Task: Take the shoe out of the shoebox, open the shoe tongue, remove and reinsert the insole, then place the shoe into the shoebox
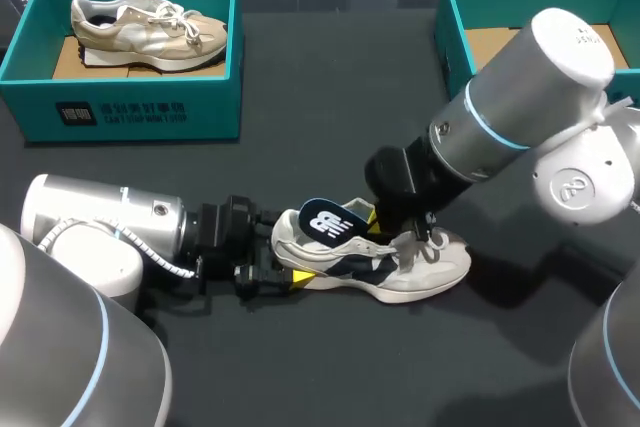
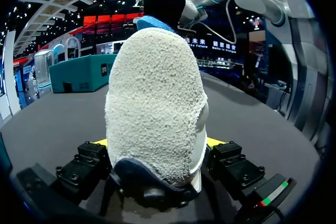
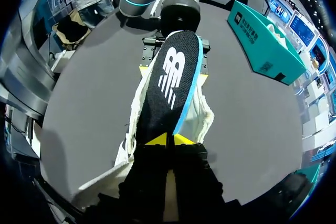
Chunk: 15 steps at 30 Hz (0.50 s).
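A white and navy shoe [image 1: 400,267] lies on its sole in the middle of the dark table. My left gripper [image 1: 290,272] stands wide around its heel, both fingers against the fuzzy heel [image 2: 155,103], so it is shut on the shoe. My right gripper [image 3: 169,140] is shut on one end of the dark insole [image 3: 173,82], which has a white logo and a blue edge. The insole [image 1: 330,219] slants up out of the shoe's opening [image 3: 202,116], above the heel. An open teal shoebox [image 1: 455,17] with a cardboard floor stands at the back right.
A second teal shoebox [image 1: 130,97] at the back left holds a beige shoe [image 1: 150,27]. Bare dark table lies between the boxes and in front of the shoe. My right arm [image 1: 520,117] crosses over the table's right half.
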Each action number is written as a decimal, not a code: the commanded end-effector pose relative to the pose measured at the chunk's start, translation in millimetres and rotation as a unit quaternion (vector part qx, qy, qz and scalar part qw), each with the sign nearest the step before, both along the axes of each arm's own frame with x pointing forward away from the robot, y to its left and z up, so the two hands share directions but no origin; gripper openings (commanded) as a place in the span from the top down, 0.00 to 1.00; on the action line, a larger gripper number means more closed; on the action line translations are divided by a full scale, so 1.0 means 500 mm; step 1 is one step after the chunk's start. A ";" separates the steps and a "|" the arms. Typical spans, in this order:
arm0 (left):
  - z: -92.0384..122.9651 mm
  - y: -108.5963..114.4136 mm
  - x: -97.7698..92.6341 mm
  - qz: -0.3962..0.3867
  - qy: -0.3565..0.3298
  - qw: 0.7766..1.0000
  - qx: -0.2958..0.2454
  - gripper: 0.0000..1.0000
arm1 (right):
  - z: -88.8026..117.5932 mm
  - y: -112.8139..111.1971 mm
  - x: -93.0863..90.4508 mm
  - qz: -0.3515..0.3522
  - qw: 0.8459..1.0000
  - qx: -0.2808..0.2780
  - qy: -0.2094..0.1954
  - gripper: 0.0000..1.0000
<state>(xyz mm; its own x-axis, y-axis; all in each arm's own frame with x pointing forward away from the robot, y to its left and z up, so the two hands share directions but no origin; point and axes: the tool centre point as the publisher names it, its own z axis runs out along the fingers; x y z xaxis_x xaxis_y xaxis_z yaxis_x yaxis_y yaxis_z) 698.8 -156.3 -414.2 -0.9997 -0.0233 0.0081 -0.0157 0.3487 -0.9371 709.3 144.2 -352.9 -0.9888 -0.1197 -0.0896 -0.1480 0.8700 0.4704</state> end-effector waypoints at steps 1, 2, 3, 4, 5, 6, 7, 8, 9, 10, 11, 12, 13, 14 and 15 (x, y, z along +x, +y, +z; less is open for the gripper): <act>-0.006 -0.003 0.004 0.000 0.000 1.000 0.001 1.00 | 0.016 0.032 0.022 0.020 1.000 -0.014 0.004 1.00; -0.006 -0.003 0.004 0.000 0.000 1.000 0.001 1.00 | 0.018 0.036 0.023 0.023 1.000 -0.016 0.006 1.00; -0.006 -0.003 0.004 0.000 0.000 1.000 0.001 1.00 | 0.023 0.042 0.024 0.030 0.999 -0.016 0.004 1.00; -0.006 -0.003 0.004 0.000 0.000 1.000 0.001 1.00 | 0.026 0.047 0.025 0.032 0.999 -0.017 0.005 1.00; -0.006 -0.003 0.004 0.000 0.000 1.000 0.001 1.00 | 0.029 0.050 0.025 0.036 0.999 -0.017 0.005 1.00; -0.006 -0.003 0.004 0.000 0.000 1.000 0.001 1.00 | 0.032 0.054 0.024 0.041 0.999 -0.014 0.004 1.00; -0.006 -0.003 0.004 0.000 0.000 1.000 0.001 1.00 | 0.035 0.056 0.024 0.043 0.999 -0.014 0.004 1.00; -0.006 -0.003 0.004 0.000 0.000 1.000 0.001 1.00 | 0.037 0.059 0.024 0.045 0.999 -0.015 0.006 1.00; -0.006 -0.003 0.004 0.000 0.000 1.000 0.001 1.00 | 0.040 0.066 0.023 0.052 0.999 -0.014 0.007 1.00; -0.006 -0.003 0.004 0.000 0.000 1.000 0.001 1.00 | 0.042 0.070 0.023 0.055 0.998 -0.014 0.008 1.00; -0.006 -0.003 0.004 0.000 0.000 1.000 0.001 1.00 | 0.044 0.075 0.022 0.058 0.998 -0.014 0.009 1.00; -0.006 -0.003 0.004 0.000 0.000 1.000 0.001 1.00 | 0.045 0.077 0.021 0.059 0.998 -0.013 0.009 1.00; -0.006 -0.003 0.004 0.000 0.000 1.000 0.001 1.00 | 0.045 0.077 0.020 0.059 0.998 -0.012 0.010 1.00; -0.006 -0.003 0.004 0.000 0.000 1.000 0.001 1.00 | 0.046 0.078 0.019 0.059 0.998 -0.011 0.010 1.00; -0.006 -0.003 0.004 0.000 0.000 1.000 0.001 1.00 | 0.047 0.080 0.017 0.057 0.998 -0.009 0.011 1.00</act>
